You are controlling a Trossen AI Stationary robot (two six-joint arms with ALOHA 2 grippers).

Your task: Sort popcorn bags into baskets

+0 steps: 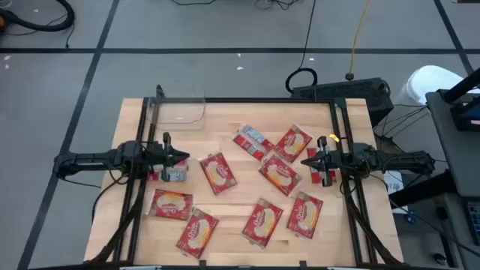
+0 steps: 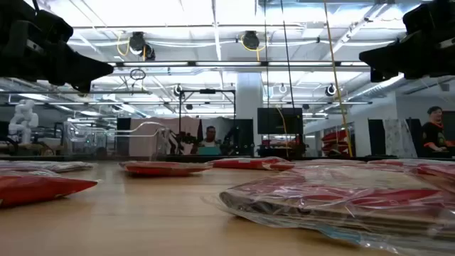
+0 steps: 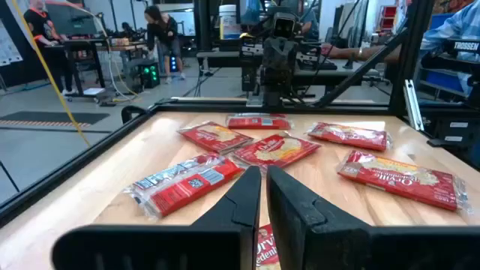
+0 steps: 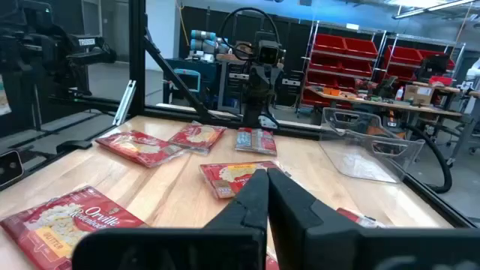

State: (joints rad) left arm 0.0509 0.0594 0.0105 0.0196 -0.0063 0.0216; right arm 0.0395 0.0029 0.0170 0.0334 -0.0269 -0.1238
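From above: flat red popcorn bags scattered across pale wooden counter; clear low-walled basket at far-left corner; left gripper and right gripper clenched, holding nothing. At counter level: glossy crinkled wrapping. Right wrist: basket walls see-through.

Flat red popcorn packets are lying scattered across the pale wooden tabletop. A crinkled clear-wrapped red packet is filling the near right. Dark arm housings are hanging at both upper corners. A person in black is standing far right.
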